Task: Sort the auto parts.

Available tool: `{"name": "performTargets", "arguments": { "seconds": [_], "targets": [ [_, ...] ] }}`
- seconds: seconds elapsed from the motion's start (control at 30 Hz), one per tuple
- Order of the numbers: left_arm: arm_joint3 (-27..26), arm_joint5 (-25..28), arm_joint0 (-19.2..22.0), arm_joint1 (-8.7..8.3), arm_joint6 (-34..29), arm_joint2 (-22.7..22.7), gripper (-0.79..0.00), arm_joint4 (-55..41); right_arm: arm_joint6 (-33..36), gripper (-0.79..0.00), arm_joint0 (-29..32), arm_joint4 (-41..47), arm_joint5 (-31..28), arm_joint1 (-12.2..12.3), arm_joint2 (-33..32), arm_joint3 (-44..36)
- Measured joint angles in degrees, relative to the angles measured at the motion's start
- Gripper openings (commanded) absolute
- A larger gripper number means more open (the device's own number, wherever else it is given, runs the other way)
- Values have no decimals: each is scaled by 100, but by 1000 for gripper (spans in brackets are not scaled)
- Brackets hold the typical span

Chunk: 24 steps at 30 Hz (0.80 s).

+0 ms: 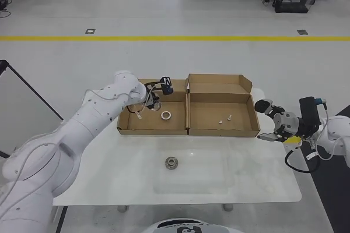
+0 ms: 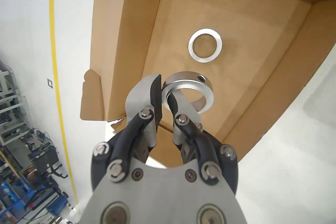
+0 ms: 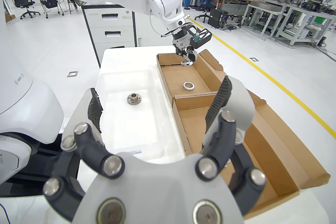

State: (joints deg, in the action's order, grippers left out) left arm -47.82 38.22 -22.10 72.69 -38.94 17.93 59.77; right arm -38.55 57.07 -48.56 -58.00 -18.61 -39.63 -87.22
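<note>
— How do we find the left arm?

— We see it stretched from the robot's left side over the back left corner of the bench [image 1: 122, 175], with the elbow bent and the wrist turned downward. The left hand [image 2: 166, 96] points down into the left box [image 1: 178, 123], toward that box's far end.

— And its grip?

— It is pinching the collar [image 2: 194, 86], a metal ring with a small screw hole in its side. One finger [image 2: 143, 97] presses on the outside of the wall and the other passes through the bore. The collar is held clear of the box floor.

— What about the right arm?

— It is held off the bench's right end, with the wrist aimed back along the boxes. The right hand [image 1: 263, 122] sits just beside the end wall of the right box [image 1: 245, 119], its fingers spread wide and empty.

— Where do we see the other parts?

— A plain ring [image 2: 205, 45] lies flat on the left box's floor, near the collar but apart from it. Two small parts [image 1: 228, 116] lie close together on the right box's floor. The flanged hub [image 1: 172, 162] stands on the shallow white tray [image 1: 210, 175] in the middle of the bench, well apart from both hands.

— Is there any writing?

— We make out a small label [image 3: 135, 153] on the tray rim nearest the right hand. Its print is too small for us to read.
</note>
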Motion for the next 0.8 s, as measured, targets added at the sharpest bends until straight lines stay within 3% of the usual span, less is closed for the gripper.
{"name": "performTargets", "arguments": {
  "seconds": [0.33,0.67,0.8],
  "targets": [
    [1148,274,59,665,349,-415,-785,579,0,0,0,0,0,0,0,0],
    [2003,364,-25,1150,569,-606,-785,966,0,0,0,0,0,0,0,0],
    [2263,389,-24,1306,680,-624,-717,1046,0,0,0,0,0,0,0,0]
  ]
}}
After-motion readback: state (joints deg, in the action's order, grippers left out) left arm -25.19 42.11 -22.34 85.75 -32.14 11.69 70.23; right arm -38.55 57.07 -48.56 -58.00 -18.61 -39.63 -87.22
